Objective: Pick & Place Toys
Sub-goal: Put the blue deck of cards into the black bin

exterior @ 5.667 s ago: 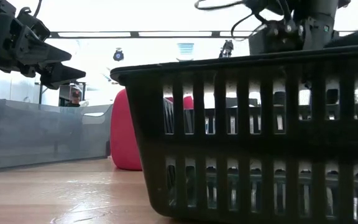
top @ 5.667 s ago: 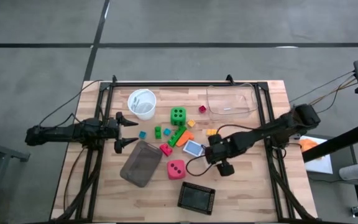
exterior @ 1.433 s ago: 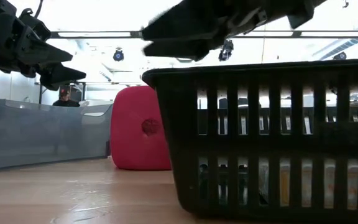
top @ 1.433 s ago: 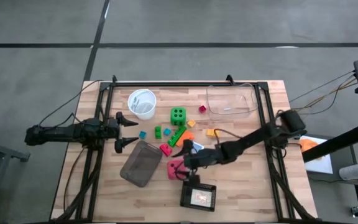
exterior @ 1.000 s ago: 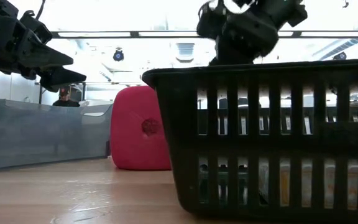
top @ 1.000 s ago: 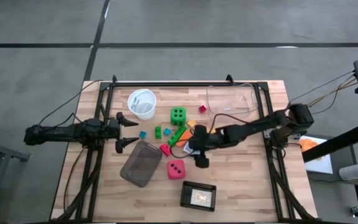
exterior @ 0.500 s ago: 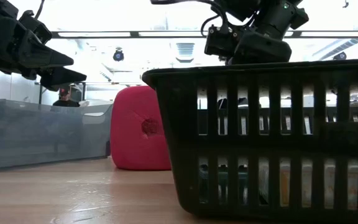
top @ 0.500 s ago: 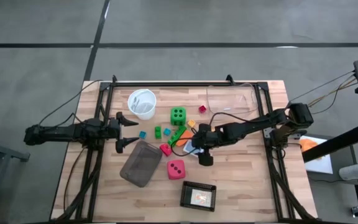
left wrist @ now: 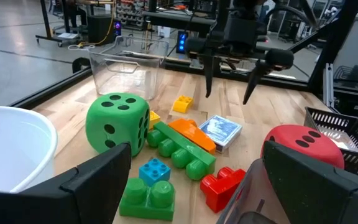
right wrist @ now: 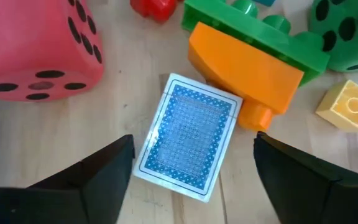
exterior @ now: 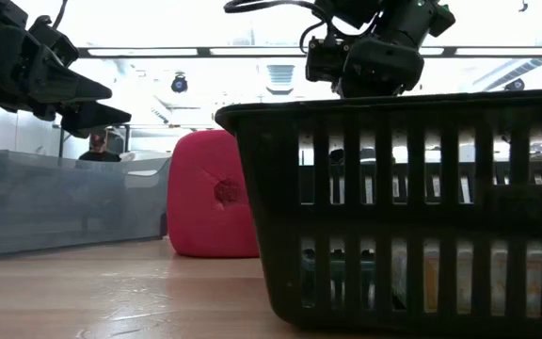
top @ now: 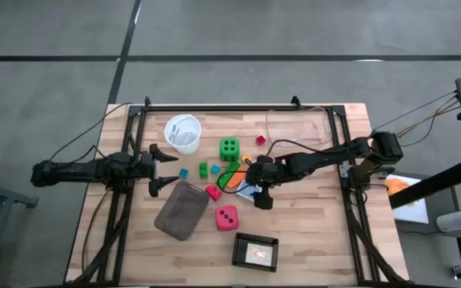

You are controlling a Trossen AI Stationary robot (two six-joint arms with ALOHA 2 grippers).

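The toys lie loose in the middle of the table: a green die (top: 229,148), a red die (top: 226,217), a long green brick (right wrist: 260,34) with an orange brick (right wrist: 247,68) against it, a yellow brick (right wrist: 350,106) and a red brick (left wrist: 222,186). My right gripper (left wrist: 229,90) hangs open, fingers pointing down, above a blue-patterned card pack (right wrist: 191,137) that lies flat on the wood beside the orange brick. It touches nothing. My left gripper (top: 163,170) waits open at the table's left, level, above the grey tray's far end.
A black basket (top: 254,253) with something in it stands near the front edge. The grey tray (top: 181,210) lies left of the red die. A white bowl (top: 182,132) and a clear box (top: 297,128) stand at the far side. People show in the room behind.
My right gripper has drawn back from above the black basket and red die toward the far edge, and now hangs over the card pack. Its fingers have tipped from near level to pointing steeply down. The toys have stayed where they were.
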